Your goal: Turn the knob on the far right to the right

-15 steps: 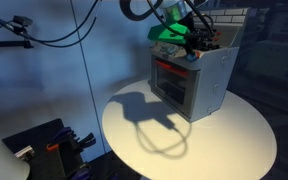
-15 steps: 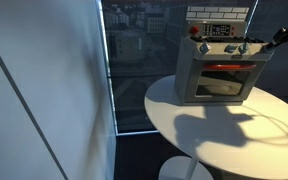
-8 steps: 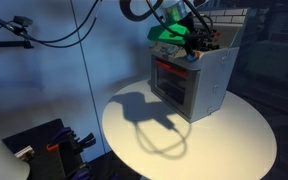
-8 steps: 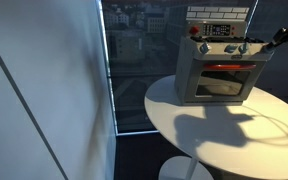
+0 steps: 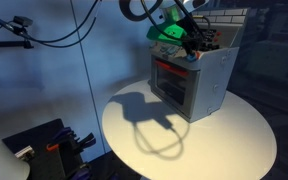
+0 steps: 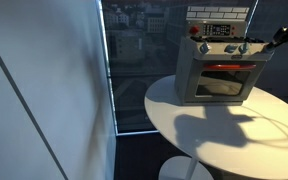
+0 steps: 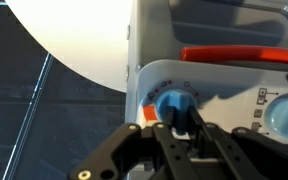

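Observation:
A grey toy oven [image 5: 194, 90] with a red door handle stands on the round white table in both exterior views [image 6: 216, 75]. In the wrist view its blue knob [image 7: 173, 100] sits at the end of the knob row, on the oven's front panel. My gripper [image 7: 180, 120] is shut on that knob, with one black finger on each side of it. In the exterior views the gripper [image 5: 193, 50] [image 6: 264, 45] is at the upper front corner of the oven and partly hides the knob.
The round white table [image 5: 219, 150] extends in front of the oven. A second pale blue knob [image 7: 286, 115] and the red door handle [image 7: 244, 55] are close to the fingers. A window wall [image 6: 134, 60] stands beside the table. Cables hang at the left [image 5: 44, 35].
The wrist has stayed at the oven's corner. The oven has not moved.

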Controlling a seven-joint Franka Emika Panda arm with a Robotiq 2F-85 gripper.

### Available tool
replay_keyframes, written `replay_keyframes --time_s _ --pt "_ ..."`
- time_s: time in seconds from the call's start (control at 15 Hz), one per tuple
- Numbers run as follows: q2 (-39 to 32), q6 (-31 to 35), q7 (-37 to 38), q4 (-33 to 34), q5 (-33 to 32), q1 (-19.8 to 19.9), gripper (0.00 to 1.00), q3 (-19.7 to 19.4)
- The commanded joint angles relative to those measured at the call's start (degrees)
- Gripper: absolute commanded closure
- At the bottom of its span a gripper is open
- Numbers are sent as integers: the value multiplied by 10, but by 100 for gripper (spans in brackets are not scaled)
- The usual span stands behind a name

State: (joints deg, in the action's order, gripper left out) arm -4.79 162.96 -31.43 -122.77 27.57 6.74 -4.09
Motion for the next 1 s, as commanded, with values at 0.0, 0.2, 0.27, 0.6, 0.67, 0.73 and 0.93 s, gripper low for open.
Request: replay_keyframes --time_s 0.0,0.2,0.27,0.6,0.67,0.73,0.93 --pt "19 -1 34 -14 7 -2 93 -1" --pt "28 -10 57 -18 13 -1 93 0" --pt "32 -15 64 -20 16 -1 93 0" --pt "43 -33 89 -22 32 1 93 -1" --pt "45 -35 92 -22 34 2 95 -1" --pt "46 -36 93 -24 34 2 100 -2" --pt "52 -44 102 -26 30 2 92 -4"
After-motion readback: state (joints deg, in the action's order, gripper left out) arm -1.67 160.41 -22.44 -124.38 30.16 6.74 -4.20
